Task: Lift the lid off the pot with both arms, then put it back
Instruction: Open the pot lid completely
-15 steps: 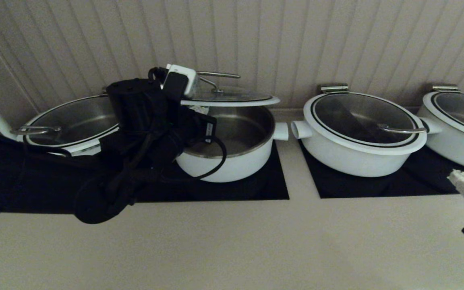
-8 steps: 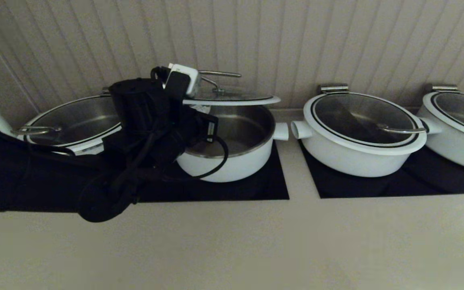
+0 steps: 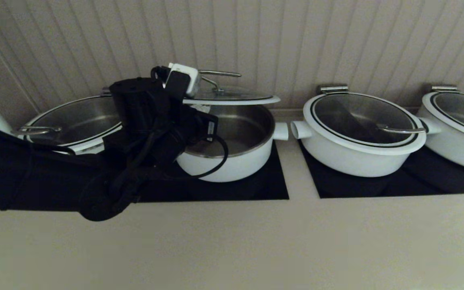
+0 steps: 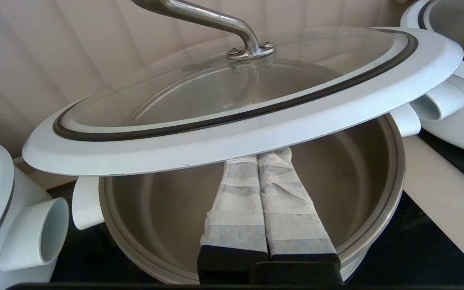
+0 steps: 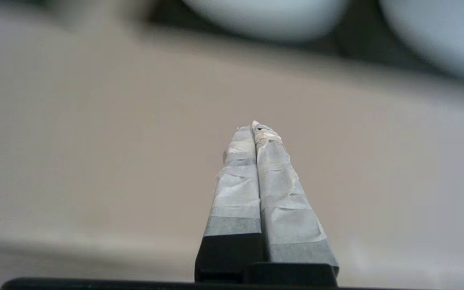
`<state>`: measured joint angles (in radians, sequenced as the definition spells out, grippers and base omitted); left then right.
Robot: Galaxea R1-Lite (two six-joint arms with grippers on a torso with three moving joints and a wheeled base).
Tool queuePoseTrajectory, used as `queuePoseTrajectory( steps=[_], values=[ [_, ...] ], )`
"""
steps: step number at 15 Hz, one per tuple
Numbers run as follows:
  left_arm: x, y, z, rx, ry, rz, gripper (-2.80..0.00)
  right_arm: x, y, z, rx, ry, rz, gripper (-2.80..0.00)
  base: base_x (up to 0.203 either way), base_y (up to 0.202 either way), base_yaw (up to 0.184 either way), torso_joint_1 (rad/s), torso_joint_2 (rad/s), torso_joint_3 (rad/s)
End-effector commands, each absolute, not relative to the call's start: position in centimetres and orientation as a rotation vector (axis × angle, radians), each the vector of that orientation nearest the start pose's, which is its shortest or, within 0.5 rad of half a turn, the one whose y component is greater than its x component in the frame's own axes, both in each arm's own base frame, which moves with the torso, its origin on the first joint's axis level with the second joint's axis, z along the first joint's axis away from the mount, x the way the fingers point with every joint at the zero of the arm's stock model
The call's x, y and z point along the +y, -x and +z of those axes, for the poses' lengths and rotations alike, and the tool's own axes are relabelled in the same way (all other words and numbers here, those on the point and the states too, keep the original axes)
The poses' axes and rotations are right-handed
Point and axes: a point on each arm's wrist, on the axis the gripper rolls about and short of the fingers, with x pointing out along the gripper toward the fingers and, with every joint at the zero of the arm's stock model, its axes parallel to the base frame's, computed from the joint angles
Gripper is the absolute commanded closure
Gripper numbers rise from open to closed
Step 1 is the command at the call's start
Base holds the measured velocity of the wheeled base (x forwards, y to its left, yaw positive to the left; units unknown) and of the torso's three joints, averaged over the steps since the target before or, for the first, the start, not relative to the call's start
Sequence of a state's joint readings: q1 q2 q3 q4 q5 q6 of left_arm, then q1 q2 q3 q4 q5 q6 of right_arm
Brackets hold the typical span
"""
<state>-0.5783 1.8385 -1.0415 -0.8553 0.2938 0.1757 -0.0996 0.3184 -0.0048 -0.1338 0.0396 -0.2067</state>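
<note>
1. The lid [image 3: 232, 98] is a round pane of clear glass in a broad matt white rim with a thin black inner ring; a curved steel hook handle [image 4: 199, 16] is riveted at its centre.
2. It hangs tilted above the pot [image 3: 232, 157], clear of the rim.
3. The pot is round and deep, white outside, brushed steel inside, with short tubular side handles; it stands on a black panel [image 3: 272, 189] set in the smooth beige worktop [image 3: 232, 241].
4. The left end effector [image 4: 262, 159] has its tape-wrapped fingers pressed together, their tips under the lid's white rim over the pot's mouth.
5. The right end effector [image 5: 254, 129], also clenched on nothing, hovers over bare worktop.
6. Wider lidded white pots [image 3: 357, 133] flank the pot.
</note>
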Motion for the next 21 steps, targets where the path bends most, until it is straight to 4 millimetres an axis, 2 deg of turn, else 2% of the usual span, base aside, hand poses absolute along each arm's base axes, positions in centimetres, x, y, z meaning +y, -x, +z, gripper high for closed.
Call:
queuePoseTrajectory(
  steps=[1,4,8,13,21],
  values=[
    [-19.0,-30.3,22.3,-0.082,-0.148,-0.276,0.0,0.2,0.1,8.0,0.263,0.177,0.001,0.0,0.0,0.0,0.0,0.0,0.0,0.0],
    [-18.9,-30.2,22.4,-0.084,-0.146,-0.275,0.0,0.2,0.5,7.8,0.257,0.134,0.044,0.0,0.0,0.0,0.0,0.0,0.0,0.0],
    [-19.1,-30.4,22.4,-0.086,-0.147,-0.276,0.0,0.2,2.3,7.5,0.016,0.128,0.054,0.0,0.0,0.0,0.0,0.0,0.0,0.0],
    [-19.2,-30.6,23.0,-0.106,-0.139,-0.272,0.0,0.2,2.3,7.5,0.006,0.118,0.056,0.0,0.0,0.0,0.0,0.0,0.0,0.0],
    [-19.4,-30.9,25.4,-0.185,-0.131,-0.261,0.0,0.2,2.3,7.5,0.006,0.119,0.056,0.0,0.0,0.0,0.0,0.0,0.0,0.0]
  ],
)
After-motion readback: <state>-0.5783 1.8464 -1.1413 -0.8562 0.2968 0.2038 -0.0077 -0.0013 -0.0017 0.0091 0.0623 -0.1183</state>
